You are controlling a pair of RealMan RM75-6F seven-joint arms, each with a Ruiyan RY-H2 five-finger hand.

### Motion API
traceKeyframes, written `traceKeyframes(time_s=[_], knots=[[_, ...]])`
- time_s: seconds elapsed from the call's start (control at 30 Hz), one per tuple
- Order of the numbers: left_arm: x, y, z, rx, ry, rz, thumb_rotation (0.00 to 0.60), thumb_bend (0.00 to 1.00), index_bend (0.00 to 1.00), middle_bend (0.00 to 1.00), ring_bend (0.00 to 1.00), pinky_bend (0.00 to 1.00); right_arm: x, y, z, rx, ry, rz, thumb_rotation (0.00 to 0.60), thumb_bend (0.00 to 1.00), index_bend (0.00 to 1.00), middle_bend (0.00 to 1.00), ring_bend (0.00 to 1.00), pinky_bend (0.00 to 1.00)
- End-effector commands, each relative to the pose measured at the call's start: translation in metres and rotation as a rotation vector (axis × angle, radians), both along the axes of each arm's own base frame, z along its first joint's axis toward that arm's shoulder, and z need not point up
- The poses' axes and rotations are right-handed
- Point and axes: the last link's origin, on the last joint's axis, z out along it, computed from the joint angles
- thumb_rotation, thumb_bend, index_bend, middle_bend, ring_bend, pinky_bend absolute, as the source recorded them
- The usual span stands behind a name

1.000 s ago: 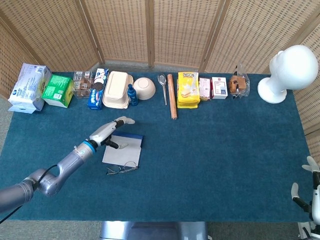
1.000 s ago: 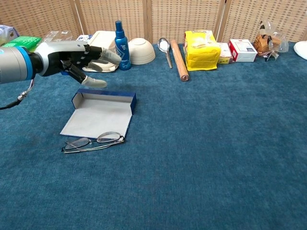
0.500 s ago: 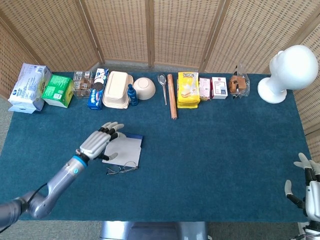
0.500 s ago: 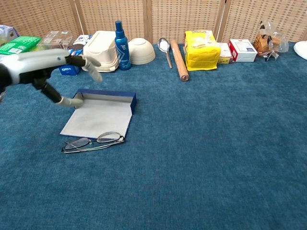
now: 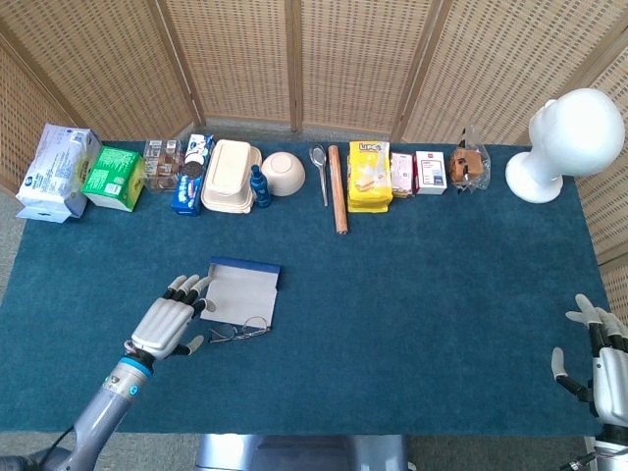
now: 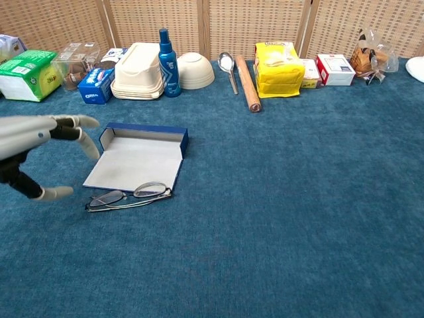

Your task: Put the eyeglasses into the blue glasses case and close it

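Fingers spread and empty, the left robot hand hovers just beside the eyeglasses, which lie on the bench touching the open blue glasses case. Grasping the frames looks next; nothing is yet cased.

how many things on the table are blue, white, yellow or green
blue: 3 (case, bottle, cookie box)
white: 5 (clamshell, bowl, tissue pack, mannequin head, small box)
yellow: 1 (bag)
green: 1 (box)
total: 10
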Motion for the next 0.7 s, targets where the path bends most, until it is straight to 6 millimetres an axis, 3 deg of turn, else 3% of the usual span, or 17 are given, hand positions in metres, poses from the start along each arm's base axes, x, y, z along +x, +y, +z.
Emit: traceKeyframes(time_s=[0.03, 0.23, 0.7], knots=[[-0.001, -0.008, -0.009, -0.007, 0.003, 0.035, 0.6, 0.28, 0.28, 0.04, 0.0, 0.0, -0.001, 0.0, 0.002, -0.001, 0.0, 0.0, 0.6, 0.48, 0.07, 0.27, 0.12, 0.12], [0.006, -0.012, -0.024, -0.014, 0.019, 0.046, 0.6, 0.28, 0.27, 0.03, 0.0, 0.0, -0.006, 0.003, 0.006, -0.006, -0.005, -0.006, 0.6, 0.48, 0.07, 0.27, 0.12, 0.12], [0.025, 0.004, -0.053, -0.023, -0.005, 0.041, 0.6, 0.28, 0.26, 0.04, 0.0, 0.0, -0.014, 0.011, 0.013, -0.023, 0.001, -0.036, 0.6, 0.48, 0.07, 0.27, 0.12, 0.13]])
